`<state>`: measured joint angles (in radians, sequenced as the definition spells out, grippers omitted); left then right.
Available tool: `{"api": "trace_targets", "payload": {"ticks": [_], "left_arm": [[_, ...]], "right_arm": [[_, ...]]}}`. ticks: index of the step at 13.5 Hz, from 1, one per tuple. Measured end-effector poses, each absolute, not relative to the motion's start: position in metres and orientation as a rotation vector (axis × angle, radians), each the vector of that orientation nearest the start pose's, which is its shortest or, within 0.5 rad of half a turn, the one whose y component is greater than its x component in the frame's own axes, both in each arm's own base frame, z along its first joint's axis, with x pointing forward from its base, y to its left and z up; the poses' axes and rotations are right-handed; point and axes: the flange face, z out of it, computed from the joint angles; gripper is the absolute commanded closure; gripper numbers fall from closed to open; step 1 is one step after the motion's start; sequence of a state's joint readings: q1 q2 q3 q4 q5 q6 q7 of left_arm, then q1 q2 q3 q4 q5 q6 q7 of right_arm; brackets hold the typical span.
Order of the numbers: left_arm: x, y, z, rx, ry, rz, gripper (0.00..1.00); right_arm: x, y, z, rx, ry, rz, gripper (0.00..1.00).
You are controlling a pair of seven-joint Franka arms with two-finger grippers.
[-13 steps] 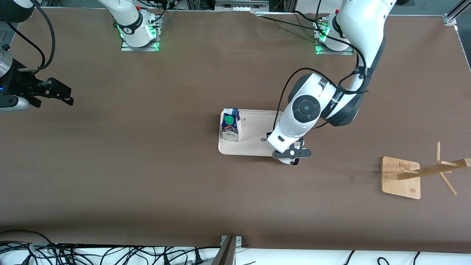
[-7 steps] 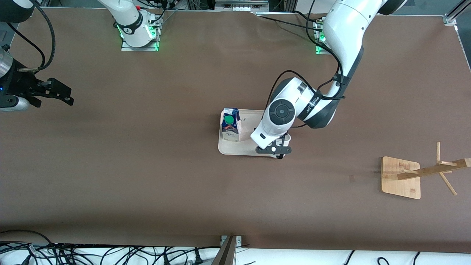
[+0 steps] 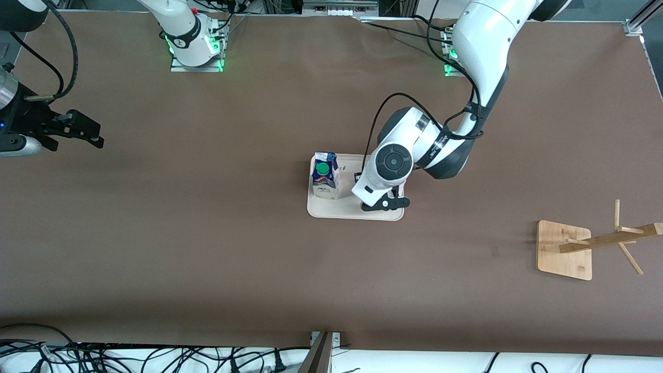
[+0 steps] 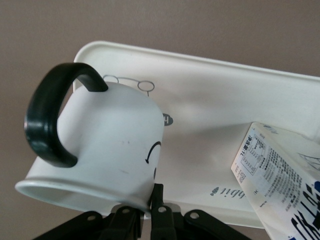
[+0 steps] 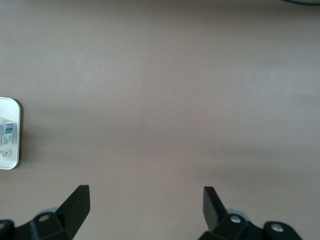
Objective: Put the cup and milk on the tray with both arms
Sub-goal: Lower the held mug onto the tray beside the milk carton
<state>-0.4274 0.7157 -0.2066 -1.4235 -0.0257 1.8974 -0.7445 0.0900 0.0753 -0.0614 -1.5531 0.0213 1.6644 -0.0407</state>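
Note:
The cream tray lies mid-table. The milk carton with its green cap stands on the tray's end toward the right arm. My left gripper is over the tray's other end, shut on the rim of the white cup. The cup has a black handle and shows only in the left wrist view, above the tray and beside the carton. In the front view the arm hides the cup. My right gripper is open and empty, waiting over the table's right-arm end.
A wooden rack with a square base and a leaning peg pole stands toward the left arm's end, nearer the front camera. Cables lie along the table's front edge.
My left arm has carried the cup from beside the tray's corner to over the tray, toward the milk carton. The right arm has not moved.

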Motion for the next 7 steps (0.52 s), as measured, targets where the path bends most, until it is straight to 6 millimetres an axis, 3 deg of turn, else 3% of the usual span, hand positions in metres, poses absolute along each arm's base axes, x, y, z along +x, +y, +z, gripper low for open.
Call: {"api": "trace_targets", "payload": {"ticks": [4, 7], "left_arm": [[0.562, -0.403, 0.238, -3.066, -0.283, 0.54, 1.0], [0.562, -0.404, 0.239, -3.069, -0.26, 0.548, 1.0]], "right_arm": [[0.586, 0.02, 0.598, -3.123, -0.106, -0.056, 0.0], [0.586, 0.02, 0.598, -3.123, -0.106, -0.056, 0.0]]}}
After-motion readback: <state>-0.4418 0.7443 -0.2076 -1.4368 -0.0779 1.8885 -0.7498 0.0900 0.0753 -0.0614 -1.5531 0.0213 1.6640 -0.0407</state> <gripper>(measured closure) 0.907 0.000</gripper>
